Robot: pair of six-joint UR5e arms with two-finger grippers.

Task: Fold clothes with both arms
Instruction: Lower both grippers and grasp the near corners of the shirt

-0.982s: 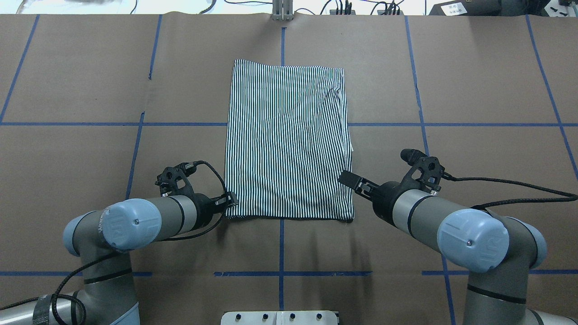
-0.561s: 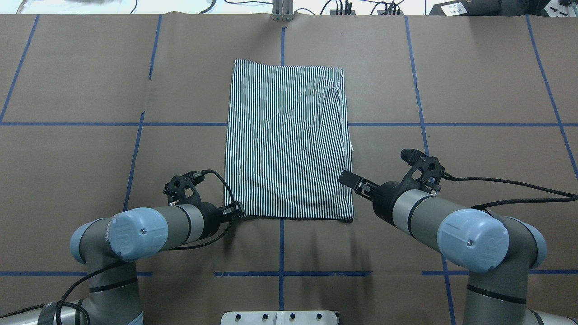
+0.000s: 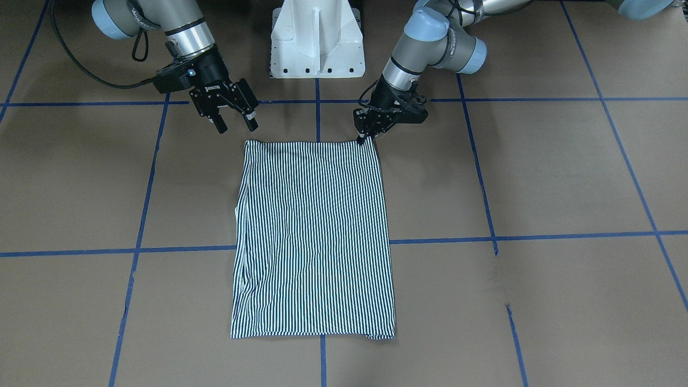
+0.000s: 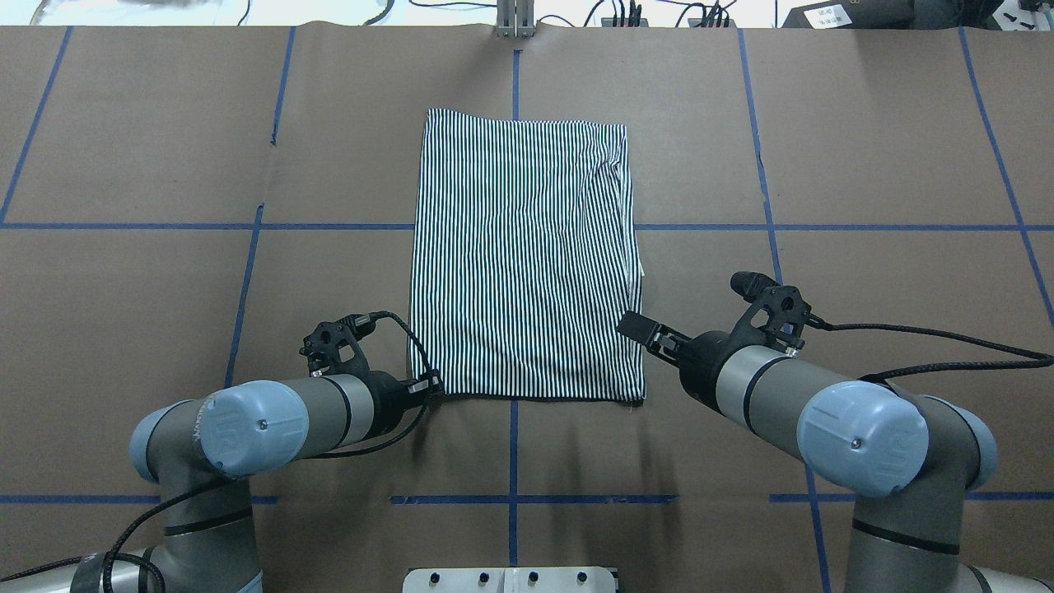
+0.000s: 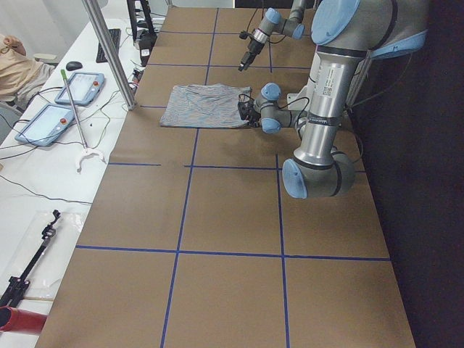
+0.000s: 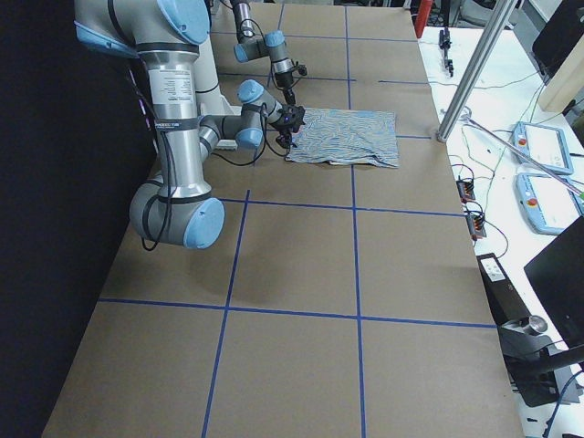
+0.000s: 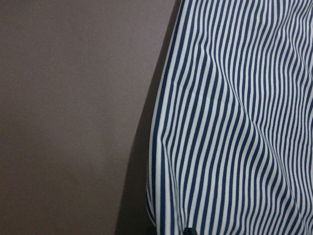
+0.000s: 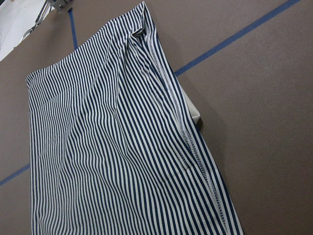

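A navy-and-white striped shirt (image 4: 523, 255), already folded into a tall rectangle, lies flat at the middle of the brown table (image 4: 865, 165), its short near edge facing the robot. The left gripper (image 3: 360, 138) is low at the near left corner of the shirt, with its fingertips at the cloth. The fingers look close together, but whether they are pinching cloth cannot be told. The right gripper (image 3: 237, 128) hovers just beside the near right corner, fingers spread wide and holding nothing. The step in hand seems to be taking both near corners to carry that edge over to the far one. To do it well, the right gripper likely needs to drop onto its corner and catch every layer, since that side shows stacked seams and a pale flap (image 8: 194, 111) peeking out. Both arms should then rise together, level, keeping the edge taut, so the fold lands square.
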